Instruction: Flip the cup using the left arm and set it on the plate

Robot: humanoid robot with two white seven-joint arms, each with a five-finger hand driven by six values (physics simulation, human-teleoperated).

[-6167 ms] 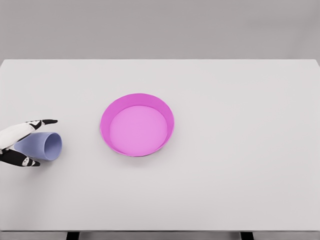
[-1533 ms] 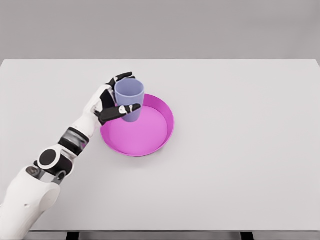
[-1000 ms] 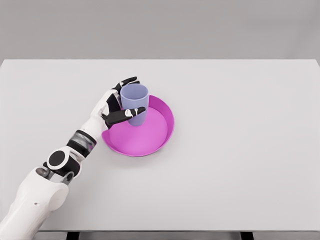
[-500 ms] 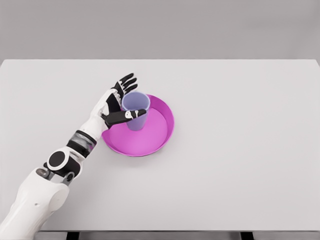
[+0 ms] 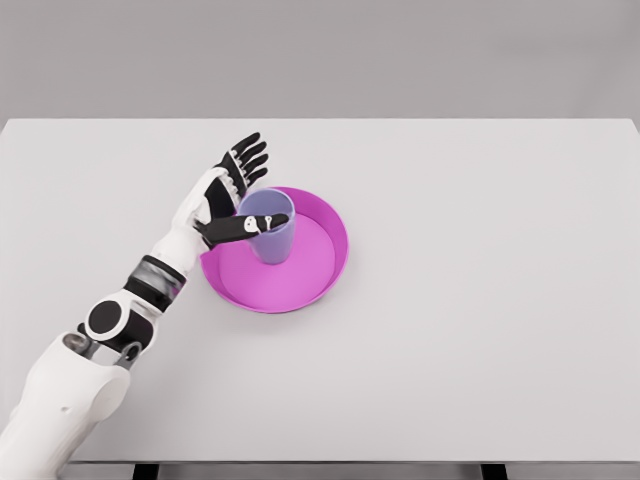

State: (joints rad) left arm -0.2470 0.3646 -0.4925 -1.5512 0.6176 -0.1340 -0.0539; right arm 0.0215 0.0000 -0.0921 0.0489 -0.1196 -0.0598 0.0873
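I see the cup (image 5: 269,226) standing upright, mouth up, inside the plate (image 5: 320,262), on the plate's floor toward its upper-left part, close to the left wall. It is lavender; the plate is a pink round dish with a raised wall. The plate sits on the white table (image 5: 480,300), left of the table's middle.

My left hand (image 5: 228,190) is just left of the cup, over the plate's upper-left rim. Its fingers (image 5: 247,157) are spread and extended, pointing up and away beyond the plate's far-left edge, gripping nothing. I count 4 of them fanned out, with gaps between. The thumb (image 5: 243,229) reaches right across the front of the cup's wall, near its rim; I cannot tell whether it touches the cup or only overlaps it from this view. The palm faces the cup, and the extended fingers are clear of it.

The left arm (image 5: 100,330) runs from the lower left corner up to the plate's left side, forearm over the table, wrist near the plate's left wall.

Only 1 arm shows here.
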